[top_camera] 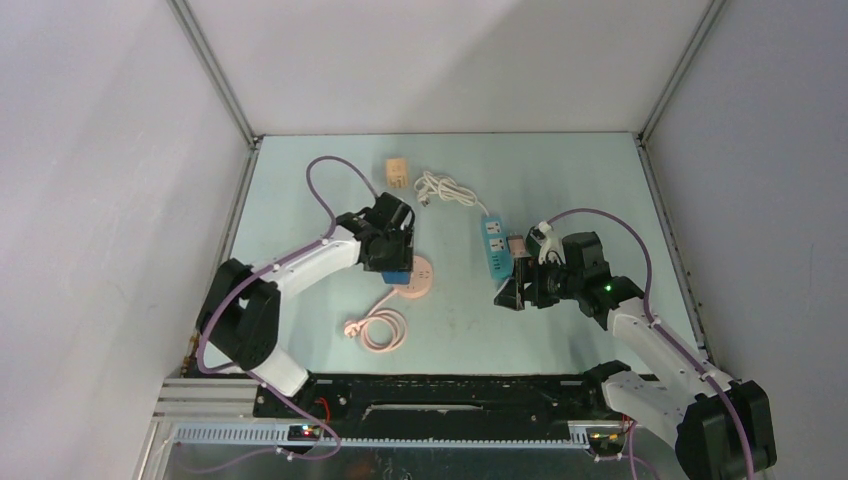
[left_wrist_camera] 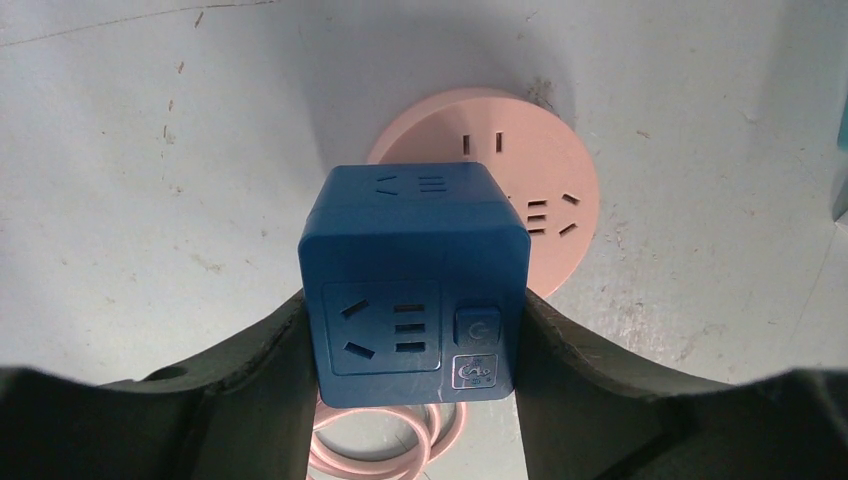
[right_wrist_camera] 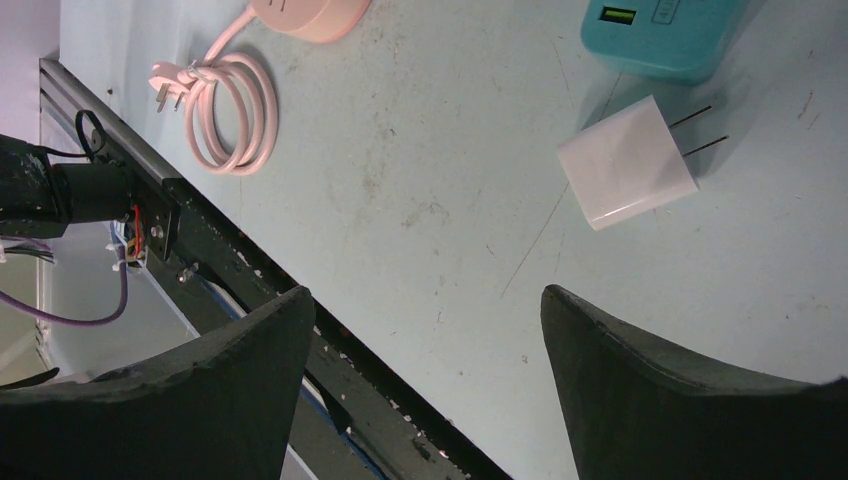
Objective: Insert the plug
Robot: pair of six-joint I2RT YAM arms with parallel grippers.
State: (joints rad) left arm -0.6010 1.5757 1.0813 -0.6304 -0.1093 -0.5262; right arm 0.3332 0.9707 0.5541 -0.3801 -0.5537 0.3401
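Note:
My left gripper [top_camera: 398, 268] is shut on a blue cube plug adapter [left_wrist_camera: 415, 280]; its fingers [left_wrist_camera: 250, 380] press both sides of the cube. The cube is over the left part of the round pink socket [left_wrist_camera: 545, 185], which lies on the table [top_camera: 420, 282]. I cannot tell whether the cube's pins are in the socket. My right gripper [top_camera: 512, 288] is open and empty, held above the table near a white two-pin charger [right_wrist_camera: 628, 163] that lies beside the teal power strip [top_camera: 493, 245].
The pink socket's cable lies coiled [top_camera: 378, 330] towards the front rail [right_wrist_camera: 300, 330]. A white cable [top_camera: 445, 190] and a tan adapter [top_camera: 397, 172] lie at the back. White walls enclose the table on three sides.

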